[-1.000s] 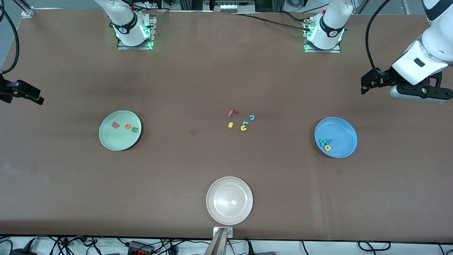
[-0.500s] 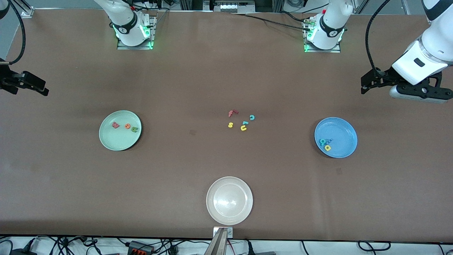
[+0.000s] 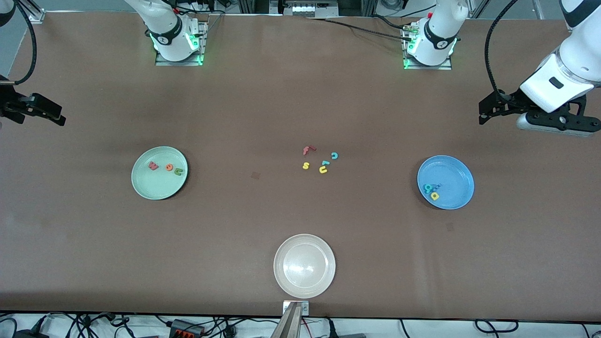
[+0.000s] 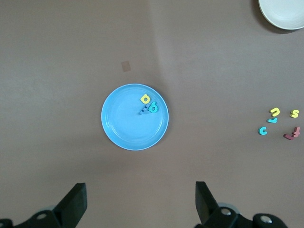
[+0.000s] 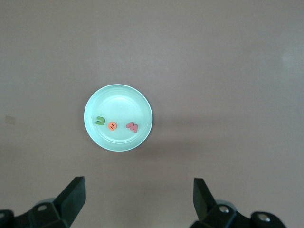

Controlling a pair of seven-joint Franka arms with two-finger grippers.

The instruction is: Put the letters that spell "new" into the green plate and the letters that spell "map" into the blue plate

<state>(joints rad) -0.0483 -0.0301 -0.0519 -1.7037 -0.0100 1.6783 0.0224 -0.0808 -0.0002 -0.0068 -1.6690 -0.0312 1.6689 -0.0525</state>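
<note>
Nearest to the front camera, under the table's edge, cables and a power strip (image 3: 187, 326) lie on a light floor, and a small metal bracket (image 3: 296, 308) sits at the middle of that edge. The table (image 3: 300, 225) is covered with a flat brown sheet that shows a few faint creases and small darker patches. On it, closest to the camera, stands a cream-white plate (image 3: 304, 265) with nothing in it. Farther on, toward the right arm's end, is the green plate (image 3: 159, 172) holding the pinkish-red "w" (image 3: 153, 165), the orange "e" (image 3: 169, 166) and the green "n" (image 3: 178, 170) in a row. Toward the left arm's end is the blue plate (image 3: 445, 182) with the teal "a" (image 3: 427, 188), the yellow "p" (image 3: 435, 196) and the blue "m" (image 3: 436, 187) close together near its rim. Between the two plates, a little farther from the camera, six spare letters (image 3: 320, 159) lie in a loose group on the sheet. The right gripper (image 3: 37, 112) hangs over the table's end, jaws wide apart and holding nothing; the left gripper (image 3: 490, 109) hangs the same way over its own end, also spread and empty. Both arms wait. The two bases (image 3: 178, 44) with green lights stand along the farthest edge.
</note>
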